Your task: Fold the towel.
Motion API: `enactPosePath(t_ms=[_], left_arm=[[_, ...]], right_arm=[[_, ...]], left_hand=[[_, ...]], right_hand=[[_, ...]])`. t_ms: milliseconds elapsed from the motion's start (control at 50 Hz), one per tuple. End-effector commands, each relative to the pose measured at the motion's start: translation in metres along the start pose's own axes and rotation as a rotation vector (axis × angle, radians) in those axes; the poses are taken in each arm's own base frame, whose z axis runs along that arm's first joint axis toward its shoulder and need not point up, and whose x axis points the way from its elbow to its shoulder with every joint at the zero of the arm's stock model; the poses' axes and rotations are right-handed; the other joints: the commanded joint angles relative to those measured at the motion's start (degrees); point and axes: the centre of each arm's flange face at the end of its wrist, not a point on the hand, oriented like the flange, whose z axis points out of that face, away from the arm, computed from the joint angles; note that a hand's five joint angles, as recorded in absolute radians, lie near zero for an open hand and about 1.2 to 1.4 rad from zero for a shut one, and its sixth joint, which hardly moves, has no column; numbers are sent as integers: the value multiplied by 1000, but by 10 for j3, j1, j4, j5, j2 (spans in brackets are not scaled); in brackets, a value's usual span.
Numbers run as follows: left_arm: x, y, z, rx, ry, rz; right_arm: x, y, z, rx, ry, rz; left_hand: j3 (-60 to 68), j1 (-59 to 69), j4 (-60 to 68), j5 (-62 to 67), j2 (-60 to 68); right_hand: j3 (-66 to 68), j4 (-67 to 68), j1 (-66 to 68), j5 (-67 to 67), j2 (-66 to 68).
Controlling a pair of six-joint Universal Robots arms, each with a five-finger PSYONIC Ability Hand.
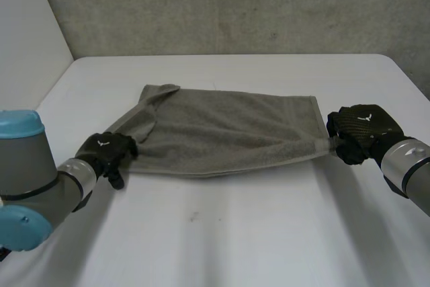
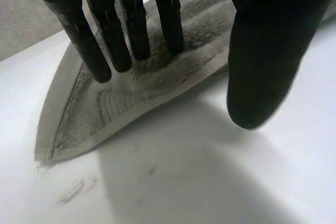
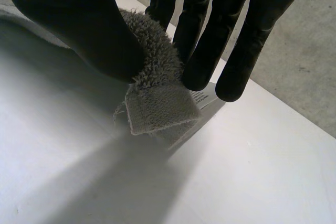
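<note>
Grey towel (image 1: 228,132) stretched across the white worktop's (image 1: 235,233) middle, fingers of the open left hand resting on its left end, near right corner pinched between fingers and thumb of the right hand (image 1: 363,132).

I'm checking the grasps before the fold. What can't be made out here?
- Print on the label: right wrist view, too small to read.
- Under the far left corner: head view, the cloth is folded over and hides what lies beneath.
</note>
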Motion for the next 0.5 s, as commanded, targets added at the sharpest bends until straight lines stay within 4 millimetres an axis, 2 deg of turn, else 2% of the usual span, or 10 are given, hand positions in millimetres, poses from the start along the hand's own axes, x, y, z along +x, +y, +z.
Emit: enactPosePath(t_ms=[20,60,200,500], left_arm=[[-12,1,13,23,-35,-5],[-13,1,17,34,-40,-2],[-15,0,23,56,-48,1],[-16,5,35,52,-48,11]], right_arm=[[1,0,0,-2,4,1],[2,0,0,0,4,1],[2,1,1,-1,5,1],[11,2,2,-3,28,8]], left_hand=[[107,102,107,107,105],[161,156,160,161,158],[230,225,229,230,227],[235,230,234,235,233]], right_hand=[[114,116,249,134,127],[114,116,249,134,127],[114,116,249,134,127],[114,116,249,134,127]])
